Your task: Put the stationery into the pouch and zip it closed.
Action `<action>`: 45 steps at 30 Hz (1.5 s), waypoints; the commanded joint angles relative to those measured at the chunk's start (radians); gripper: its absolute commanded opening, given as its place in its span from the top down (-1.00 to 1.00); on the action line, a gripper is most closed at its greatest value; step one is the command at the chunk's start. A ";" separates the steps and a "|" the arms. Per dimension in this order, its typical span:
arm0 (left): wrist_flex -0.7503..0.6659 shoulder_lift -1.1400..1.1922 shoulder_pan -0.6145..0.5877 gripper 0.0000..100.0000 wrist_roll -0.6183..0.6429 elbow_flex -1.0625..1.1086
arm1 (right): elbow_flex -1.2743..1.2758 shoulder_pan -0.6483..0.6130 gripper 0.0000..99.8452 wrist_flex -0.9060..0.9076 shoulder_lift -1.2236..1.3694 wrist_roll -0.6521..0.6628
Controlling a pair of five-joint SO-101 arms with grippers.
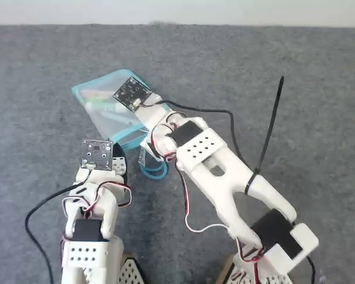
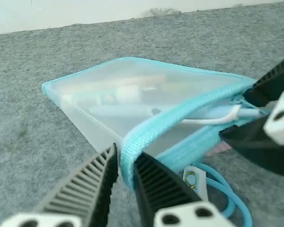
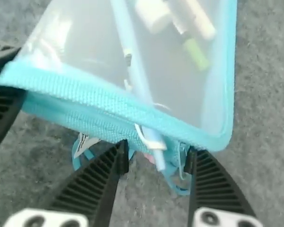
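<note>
A translucent pouch (image 1: 109, 112) (image 2: 132, 104) (image 3: 109, 47) with teal zip edging lies on the grey cloth and holds several pens (image 1: 100, 97) and a green marker (image 3: 196, 52). My left gripper (image 1: 127, 157) (image 2: 125, 161) is shut on the near corner of the pouch's teal zip edge. At the other end of the mouth, my right gripper (image 1: 149, 137) (image 3: 156, 151) (image 2: 248, 113) is open and straddles the zip. A light blue pen tip (image 3: 154, 142) pokes out of the pouch between its fingers.
A blue cord loop (image 1: 154, 168) (image 2: 222, 189) (image 3: 83, 146) with a small tag lies on the cloth under the pouch's mouth. A black cable (image 1: 272, 124) sticks up from the right arm. Grey cloth (image 1: 296, 71) stretches all around.
</note>
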 commanded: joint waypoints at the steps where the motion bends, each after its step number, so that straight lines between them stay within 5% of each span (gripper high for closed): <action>1: -0.025 -0.015 0.003 0.97 -0.012 -0.024 | -0.097 0.030 0.61 0.096 -0.134 -0.005; 11: 0.003 -0.015 0.003 0.97 -0.012 -0.044 | 0.215 0.130 0.61 0.051 -0.570 0.064; 21: 0.477 -0.015 -0.095 0.97 -0.011 -0.443 | 0.433 0.211 0.61 -0.232 -0.363 0.132; 29: 0.437 -0.015 -0.097 0.97 -0.011 -0.417 | 0.430 0.081 0.61 -0.271 -0.289 0.126; 36: 0.385 -0.015 -0.127 0.97 -0.006 -0.403 | 0.528 0.016 0.60 -0.199 -0.613 0.071; 45: 0.330 -0.015 -0.127 0.97 -0.006 -0.351 | 0.769 0.004 0.60 -0.334 -0.806 0.212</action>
